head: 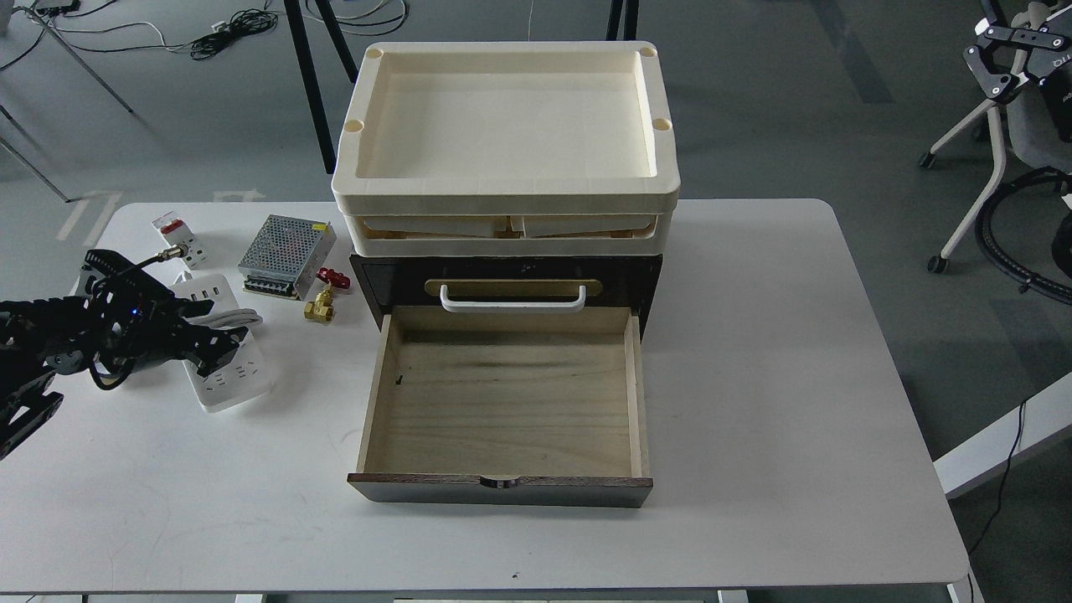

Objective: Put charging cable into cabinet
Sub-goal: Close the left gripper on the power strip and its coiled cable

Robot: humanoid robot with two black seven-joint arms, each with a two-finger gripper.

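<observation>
The charging cable [236, 381], a white power strip with a thick white cord looped around its middle, lies on the table left of the cabinet. My left gripper [209, 328] is low over the strip's middle, by the cord loop. Its fingers are spread, one on the far side and one on the near side. It hides the strip's middle. The dark brown cabinet [394, 280] stands at the table's centre. Its plywood drawer [502, 402] is pulled fully open towards me and is empty. A white handle [512, 300] sits above it. My right gripper is out of view.
Two stacked cream trays [502, 188] sit on the cabinet. A perforated metal power supply box [285, 244], a brass valve with a red handle [322, 301] and a small white socket block [177, 237] lie behind the strip. The white table [796, 377] extends right.
</observation>
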